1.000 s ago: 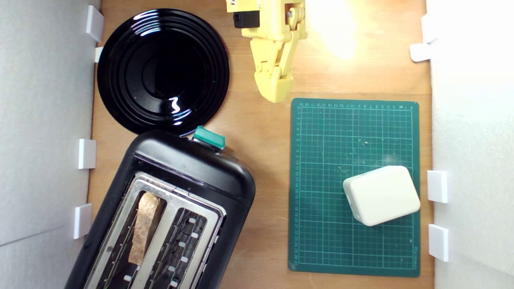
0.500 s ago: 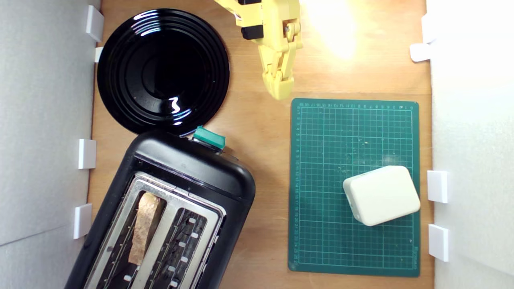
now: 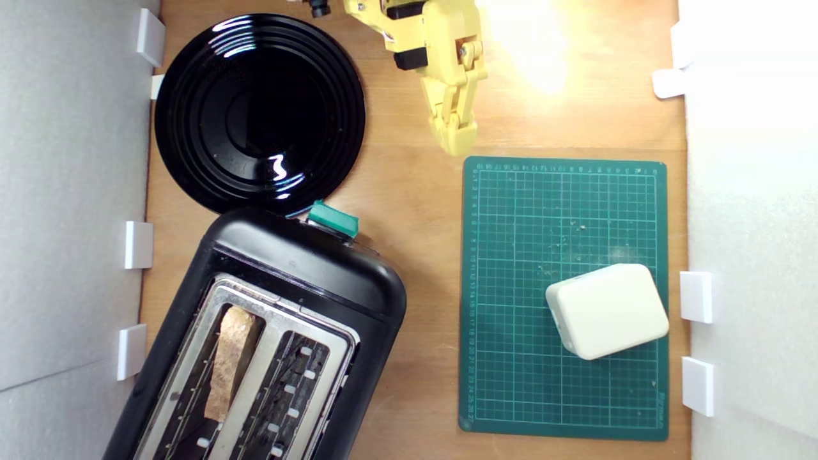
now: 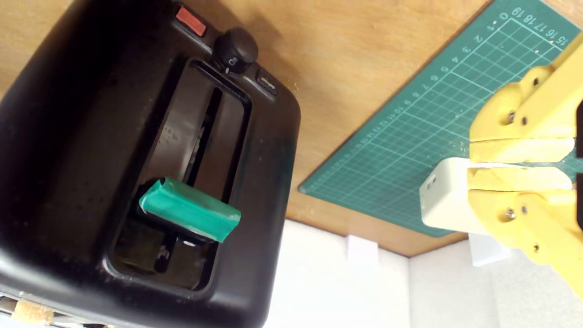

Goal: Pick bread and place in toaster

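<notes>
The bread [image 3: 231, 361] stands on edge inside the toaster's slot nearer the exterior view's left, with its tan crust showing. The black toaster [image 3: 307, 268] lies at an angle at the lower left of the exterior view, its green lever knob [image 3: 332, 219] toward the plate. My yellow gripper [image 3: 455, 145] hangs over bare wood at the top centre, well away from the toaster, shut with nothing in it. In the wrist view the fingers [image 4: 519, 150] are pressed together, and the toaster's end [image 4: 68, 114] with the green knob [image 4: 189, 210] fills most of the picture.
A round glossy black plate [image 3: 259, 112] touches the toaster's far end. A green cutting mat [image 3: 511, 223] lies at the exterior view's right, and a white rounded block [image 3: 607, 311] sits on its lower right. White walls with small white brackets border both sides.
The gripper has drifted slightly toward the exterior view's right and its wrist has turned. Its jaws look narrower than a second ago. The bread, toaster and block have not moved.
</notes>
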Controlling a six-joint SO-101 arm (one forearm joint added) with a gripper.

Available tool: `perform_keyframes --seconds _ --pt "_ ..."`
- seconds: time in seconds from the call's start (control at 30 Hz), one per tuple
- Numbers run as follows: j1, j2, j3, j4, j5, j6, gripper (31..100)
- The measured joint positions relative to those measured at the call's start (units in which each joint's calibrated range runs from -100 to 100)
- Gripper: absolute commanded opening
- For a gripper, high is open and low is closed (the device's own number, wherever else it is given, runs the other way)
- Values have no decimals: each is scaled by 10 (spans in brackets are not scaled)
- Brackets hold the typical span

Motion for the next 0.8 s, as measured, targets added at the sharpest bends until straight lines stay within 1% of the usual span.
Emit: perform_keyframes --seconds 0.2,0.5,0.53,0.57,0.8 --pt "0 -52 80 -1 -1 6 433" --pt "-3 -66 150 2 -3 9 433" --pt "-4 -53 156 4 -3 9 433" --pt "-1 -55 166 -2 -3 9 433" --pt "-2 -56 199 -1 -4 9 433"
